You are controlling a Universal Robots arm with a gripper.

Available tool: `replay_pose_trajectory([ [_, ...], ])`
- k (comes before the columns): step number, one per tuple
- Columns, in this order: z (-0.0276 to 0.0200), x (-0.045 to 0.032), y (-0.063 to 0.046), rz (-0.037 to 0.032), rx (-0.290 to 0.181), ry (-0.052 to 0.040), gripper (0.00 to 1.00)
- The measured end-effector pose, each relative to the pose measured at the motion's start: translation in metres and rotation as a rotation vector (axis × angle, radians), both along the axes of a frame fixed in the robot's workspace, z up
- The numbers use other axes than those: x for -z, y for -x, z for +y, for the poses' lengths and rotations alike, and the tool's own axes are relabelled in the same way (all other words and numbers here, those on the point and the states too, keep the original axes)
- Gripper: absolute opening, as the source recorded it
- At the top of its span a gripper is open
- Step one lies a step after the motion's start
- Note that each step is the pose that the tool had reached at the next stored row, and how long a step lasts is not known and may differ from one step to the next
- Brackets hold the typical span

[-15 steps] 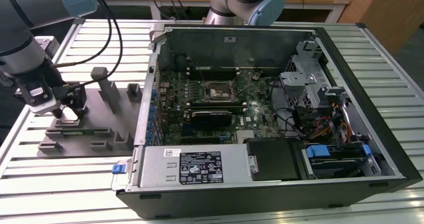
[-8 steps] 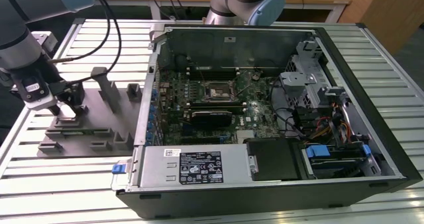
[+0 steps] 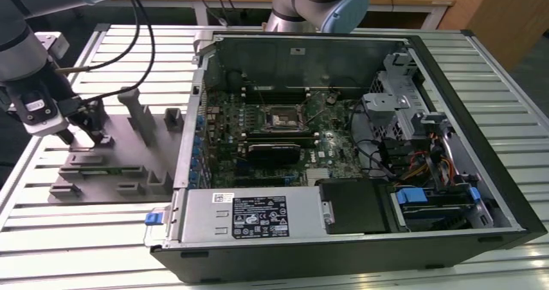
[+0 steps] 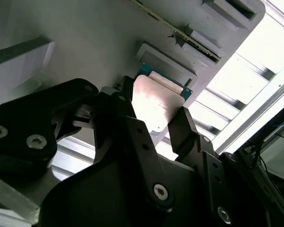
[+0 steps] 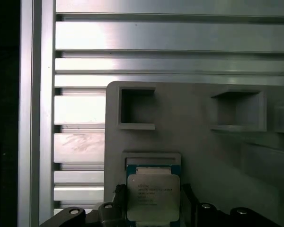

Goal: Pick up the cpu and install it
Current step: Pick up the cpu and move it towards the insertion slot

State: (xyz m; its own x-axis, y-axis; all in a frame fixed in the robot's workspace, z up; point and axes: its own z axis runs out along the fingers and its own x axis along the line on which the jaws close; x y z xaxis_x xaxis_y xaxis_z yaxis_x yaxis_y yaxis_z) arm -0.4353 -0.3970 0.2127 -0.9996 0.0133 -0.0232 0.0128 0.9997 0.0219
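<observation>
At the exterior view's left, above the slotted table, the gripper hangs low over a grey fixture plate, with tall posts just beside it. In both wrist views its fingers press on two opposite edges of the cpu, pinching it just above a shallow pocket of the plate. Further right stands the open computer case; its side wall rises between gripper and motherboard. The silver-framed socket sits mid-board, and cables crowd the far right.
</observation>
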Motion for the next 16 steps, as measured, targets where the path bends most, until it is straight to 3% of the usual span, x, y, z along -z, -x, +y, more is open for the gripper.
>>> replay_pose_trajectory([
  [16, 0.0, -0.0306, 0.0, -0.0029, 0.0, -0.0001, 0.54],
])
